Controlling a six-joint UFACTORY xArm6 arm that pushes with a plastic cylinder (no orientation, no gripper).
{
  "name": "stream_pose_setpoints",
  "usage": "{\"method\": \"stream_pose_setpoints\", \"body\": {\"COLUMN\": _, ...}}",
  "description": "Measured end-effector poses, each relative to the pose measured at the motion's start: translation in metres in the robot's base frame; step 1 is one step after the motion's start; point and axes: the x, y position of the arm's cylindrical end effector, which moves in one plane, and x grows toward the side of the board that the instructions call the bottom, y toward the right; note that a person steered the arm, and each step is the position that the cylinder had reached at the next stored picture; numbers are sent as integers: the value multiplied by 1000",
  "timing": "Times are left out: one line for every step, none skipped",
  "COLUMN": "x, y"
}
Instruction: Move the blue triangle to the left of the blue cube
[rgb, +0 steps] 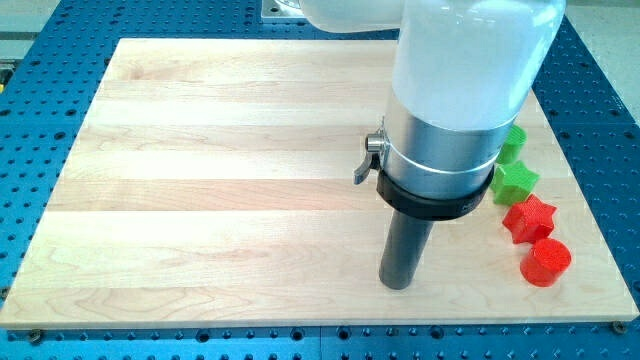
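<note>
Blue triangle, blue cube: neither visible; position cannot be told. My tip (398, 284) on pale wooden worktop (220, 180), no jaws, grasping nothing, touching no block. Toward view's right of tip: red cylinder (546, 262), red star block (528, 218); above these green star block (514, 181); second green block (511, 143) partly hidden behind arm.

Wooden board (200, 180) open at view's left, green star (514, 181), red star (528, 217), red cylinder (546, 262) crowding right edge

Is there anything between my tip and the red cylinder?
No. In the camera view, only bare wooden board lies between my tip and the red cylinder.
</note>
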Motion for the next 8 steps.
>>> {"method": "stream_pose_setpoints", "body": {"x": 3, "y": 4}}
{"method": "stream_pose_setpoints", "body": {"x": 5, "y": 9}}
{"method": "stream_pose_setpoints", "body": {"x": 5, "y": 9}}
{"method": "stream_pose_setpoints", "body": {"x": 5, "y": 9}}
{"method": "stream_pose_setpoints", "body": {"x": 6, "y": 9}}
{"method": "stream_pose_setpoints", "body": {"x": 19, "y": 12}}
{"method": "stream_pose_setpoints", "body": {"x": 21, "y": 12}}
{"method": "stream_pose_setpoints", "body": {"x": 21, "y": 12}}
